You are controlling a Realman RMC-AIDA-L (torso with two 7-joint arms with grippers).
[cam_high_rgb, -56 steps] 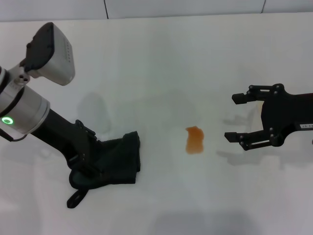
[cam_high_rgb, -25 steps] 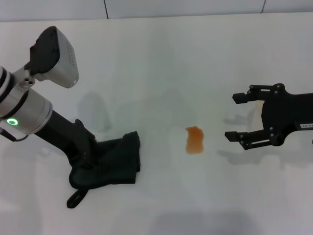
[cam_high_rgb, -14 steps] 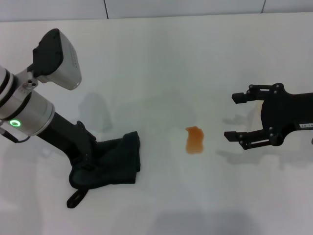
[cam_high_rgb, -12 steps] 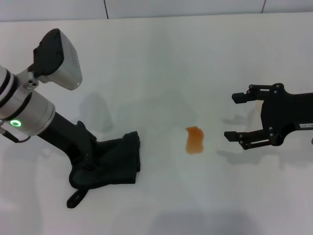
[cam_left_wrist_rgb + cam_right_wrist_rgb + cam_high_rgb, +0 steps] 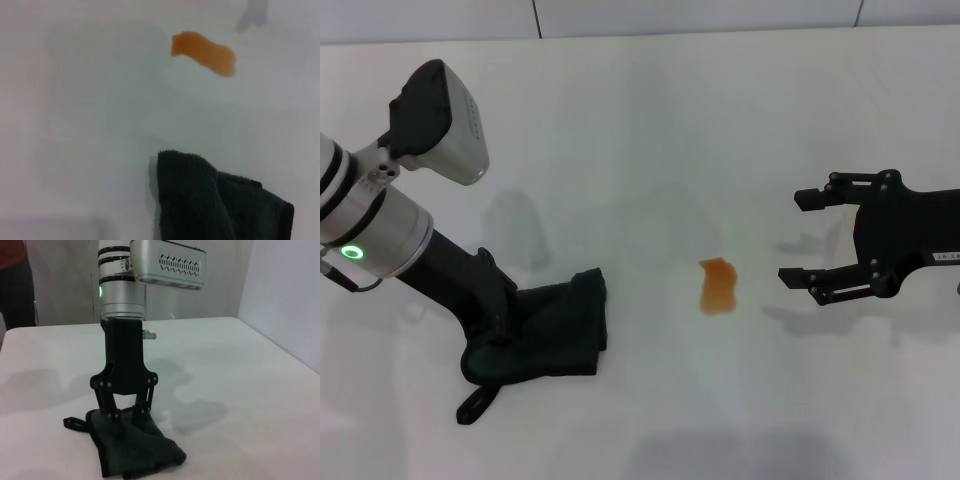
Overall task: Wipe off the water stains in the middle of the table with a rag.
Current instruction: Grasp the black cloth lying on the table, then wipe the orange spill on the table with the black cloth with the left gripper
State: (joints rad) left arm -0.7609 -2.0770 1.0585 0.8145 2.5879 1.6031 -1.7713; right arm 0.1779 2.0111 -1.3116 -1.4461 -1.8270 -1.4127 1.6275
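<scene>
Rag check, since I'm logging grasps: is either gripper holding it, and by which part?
The left gripper is down on the rag at its left end, near the loop tab; a closed grip cannot be confirmed. The right gripper is open, holding nothing.

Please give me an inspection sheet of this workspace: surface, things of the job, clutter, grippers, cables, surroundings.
Surface: broad white smooth table, dry apart from one blotch.
Job's things: small orange-brown water stain, unwiped, mid-table; soft dark rag, crumpled, lying to the robot's left of the stain and apart from it.
Clutter: nothing seen.
Grippers: left gripper down on the rag, fingers pressed into the cloth; right gripper open, empty, to the stain's right.
Cables: a thin dark one at the left arm.
Surroundings: pale wall behind the table.
</scene>
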